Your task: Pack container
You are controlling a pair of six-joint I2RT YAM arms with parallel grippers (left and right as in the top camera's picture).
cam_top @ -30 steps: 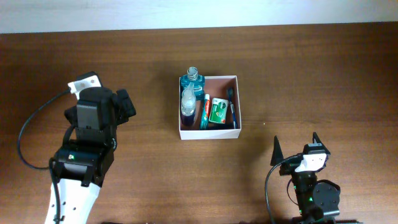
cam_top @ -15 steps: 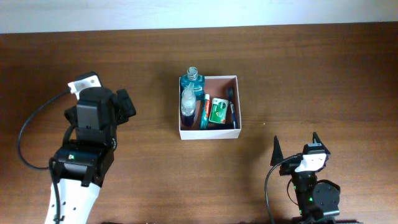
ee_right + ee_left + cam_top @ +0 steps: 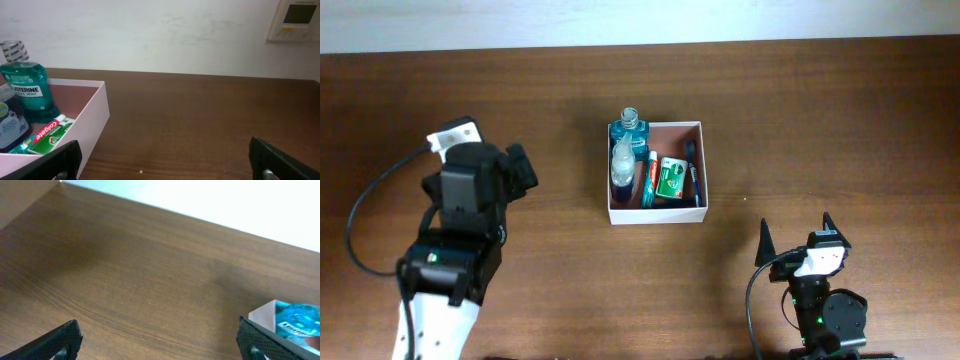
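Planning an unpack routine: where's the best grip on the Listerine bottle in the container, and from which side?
Probably the neck under the cap, from above. The Listerine bottle stands upright in a corner of the container, walls and a smaller bottle crowding its body.

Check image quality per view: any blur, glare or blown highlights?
Overhead: sharp, evenly lit, no glare on the square white-walled shallow container. Left wrist: soft throughout, pale wall blown out white, teal plastic mouthwash bottle smeared at the lower right edge. Right wrist: crisp, the bottle's label and the red-and-green toothpaste pack are readable.
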